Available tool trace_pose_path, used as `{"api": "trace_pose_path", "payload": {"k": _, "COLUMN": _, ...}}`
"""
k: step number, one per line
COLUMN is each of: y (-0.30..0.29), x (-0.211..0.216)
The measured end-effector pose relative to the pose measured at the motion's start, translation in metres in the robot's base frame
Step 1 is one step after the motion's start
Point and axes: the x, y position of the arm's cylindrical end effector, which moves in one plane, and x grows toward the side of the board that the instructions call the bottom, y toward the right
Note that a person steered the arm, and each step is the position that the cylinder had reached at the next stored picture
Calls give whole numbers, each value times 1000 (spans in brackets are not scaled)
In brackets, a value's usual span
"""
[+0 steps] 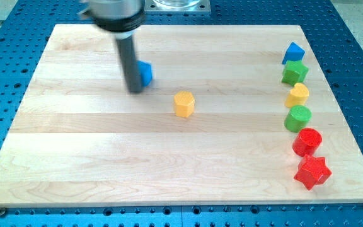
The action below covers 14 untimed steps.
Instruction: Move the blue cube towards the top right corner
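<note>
Moving at the left face of the blue cube (145, 73), my tip (135, 90) looks to be touching it or very nearly, rod partly hiding the cube so contact can't be confirmed; no jaws here, just a bare rod, nothing grasped. Blue cube sits in the upper left-centre of the wooden board (74, 157), well apart from the top right corner. Risk one: tip is slightly low on the cube's side, so a push could spin the cube and let it slip off the tip toward the view's top edge. Risk two: yellow hexagonal block (184, 104) lies near, down-right; a path drifting low would clip it. Risk three: the corner end is crowded, with blue triangular block (293, 53), green star block (295, 73), yellow block (297, 95), green cylinder (297, 118), red cylinder (307, 141) and red star block (312, 171) in a column at the view's right; overshoot would knock the top ones.
</note>
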Motion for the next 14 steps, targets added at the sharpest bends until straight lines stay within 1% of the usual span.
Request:
{"api": "trace_pose_path", "payload": {"k": 1, "y": 70, "x": -45}}
{"api": "trace_pose_path", "payload": {"k": 2, "y": 29, "x": -5}}
{"api": "trace_pose_path", "payload": {"k": 3, "y": -27, "x": -15}}
{"api": "trace_pose_path", "payload": {"k": 4, "y": -15, "x": -52}}
{"api": "trace_pose_path", "payload": {"k": 5, "y": 101, "x": -64}}
{"api": "trace_pose_path", "payload": {"k": 6, "y": 73, "x": -61}}
{"api": "trace_pose_path", "payload": {"k": 7, "y": 59, "x": -1}}
{"api": "trace_pose_path", "payload": {"k": 8, "y": 109, "x": -2}}
{"api": "trace_pose_path", "payload": {"k": 9, "y": 122, "x": -40}}
{"api": "trace_pose_path", "payload": {"k": 11, "y": 137, "x": -89}}
{"api": "trace_pose_path", "payload": {"k": 13, "y": 194, "x": -101}}
{"api": "trace_pose_path", "payload": {"k": 14, "y": 161, "x": -85}}
